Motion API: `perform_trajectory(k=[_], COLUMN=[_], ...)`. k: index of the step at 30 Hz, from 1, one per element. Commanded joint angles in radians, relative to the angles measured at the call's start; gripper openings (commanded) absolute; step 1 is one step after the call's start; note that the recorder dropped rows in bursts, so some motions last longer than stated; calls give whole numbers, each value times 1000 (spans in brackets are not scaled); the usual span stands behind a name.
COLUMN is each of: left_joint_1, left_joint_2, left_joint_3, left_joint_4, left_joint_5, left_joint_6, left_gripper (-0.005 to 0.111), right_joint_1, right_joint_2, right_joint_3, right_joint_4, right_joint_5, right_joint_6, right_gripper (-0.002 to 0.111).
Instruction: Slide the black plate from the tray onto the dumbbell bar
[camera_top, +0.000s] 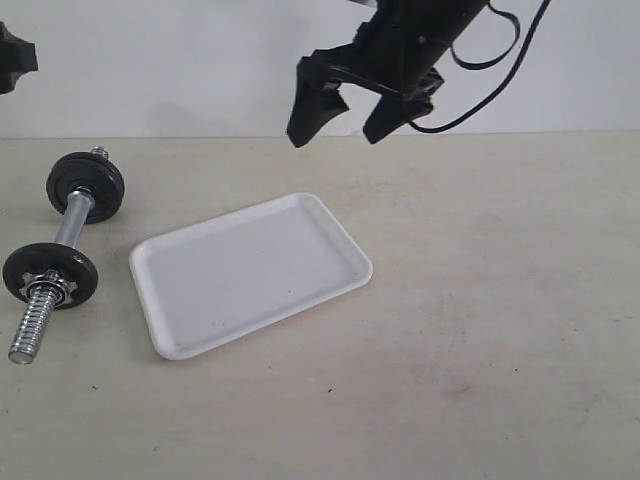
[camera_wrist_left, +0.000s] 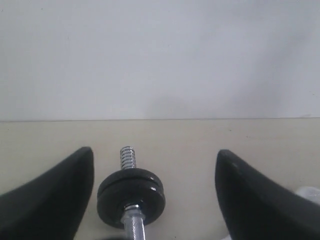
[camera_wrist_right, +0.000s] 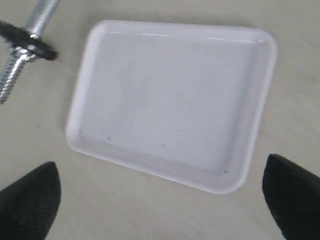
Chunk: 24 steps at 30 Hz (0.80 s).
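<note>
Evidently the tray (camera_top: 250, 270) has nothing on it: it lies bare and skewed near the middle of the counter (camera_top: 480, 330). The black plate (camera_top: 85, 187) sits instead on the dumbbell bar (camera_top: 72, 222), toward the counter's far left corner. The bar runs from there toward the near edge. Its other disc (camera_top: 50, 273) is backed by a chrome star collar (camera_top: 48, 287) on the near thread. By my reading the slide is done, which would explain why neither arm holds anything.

The right end effector (camera_top: 335, 138) hangs released above the tray's far edge with its fingers spread wide, clear of everything. The left end effector (camera_wrist_left: 155, 151) is likewise released. Its fingers stand apart high above the counter, well away from the bar, a stance that suits backing away from it.

Several things stay uncertain. The left wrist view shows a groove around the plate's edge, so I cannot tell whether this is one disc or two pressed together. The plate's far face is hidden, and no collar shows on the bare thread beyond it, so it may be unsecured. Almost all of the left arm falls outside the exterior view. The right wrist view cuts off most of the bar.
</note>
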Motion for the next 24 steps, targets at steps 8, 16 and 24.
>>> perform_trajectory(k=[8,16,24], left_joint_1=[1,1,1], left_joint_2=[-476,-1069,-1269], left_joint_3=[257,392,392], left_joint_4=[-48,-48,-42], left_joint_5=[-79,-92,51], left_joint_6=[14,14,14], left_gripper=[61,61,61], right_joint_1=[-243,-282,-282], right_joint_2=[-132,-579,-1103], right_joint_3=[-4,-4,-4], right_joint_4=[195,738,508], right_joint_5=[3,3,3], right_joint_6=[-40,-548,-473], right_gripper=[105,105,105])
